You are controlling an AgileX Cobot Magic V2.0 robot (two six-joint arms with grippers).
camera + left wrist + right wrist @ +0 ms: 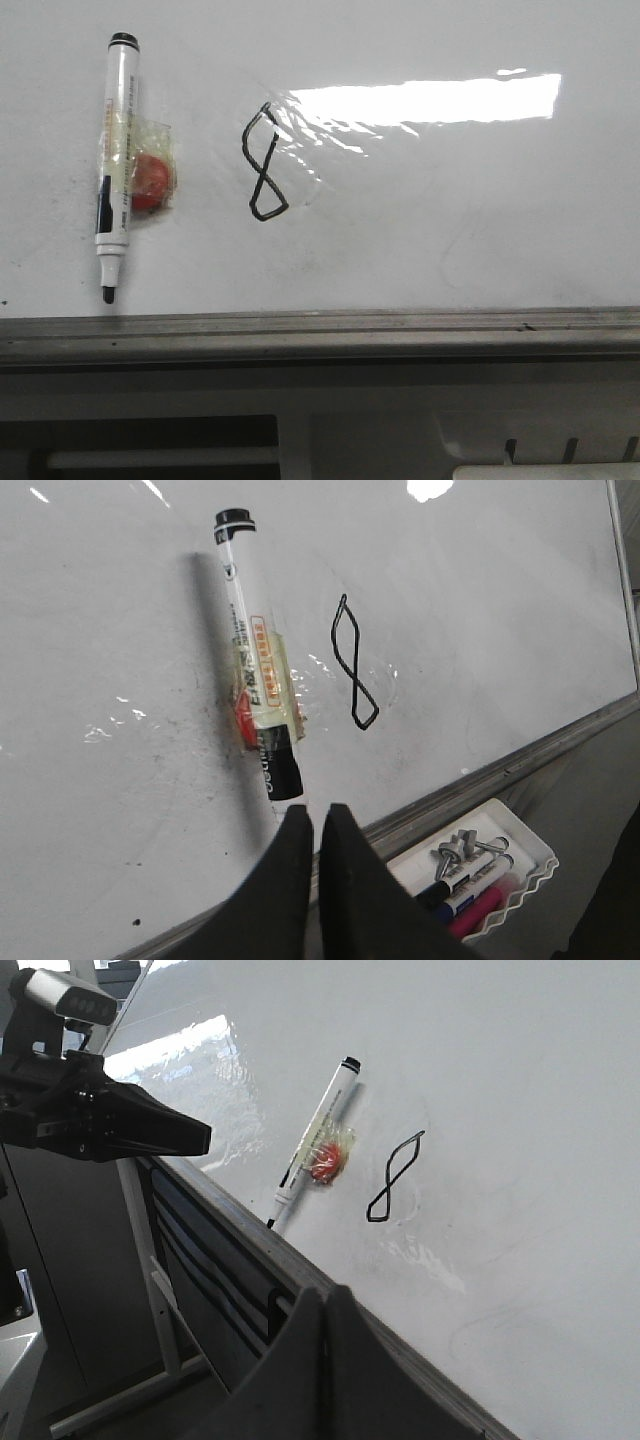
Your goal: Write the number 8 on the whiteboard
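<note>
Already the number 8 [263, 162] stands drawn mid-whiteboard [450, 220], beside the marker [113, 165] lying near the left edge (uncapped); both arms' fingers [318, 825] sit pressed together, empty, so writing looks finished.

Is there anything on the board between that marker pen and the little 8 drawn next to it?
Yes, in the front view a round red object lies between the marker pen and the number 8.
</note>
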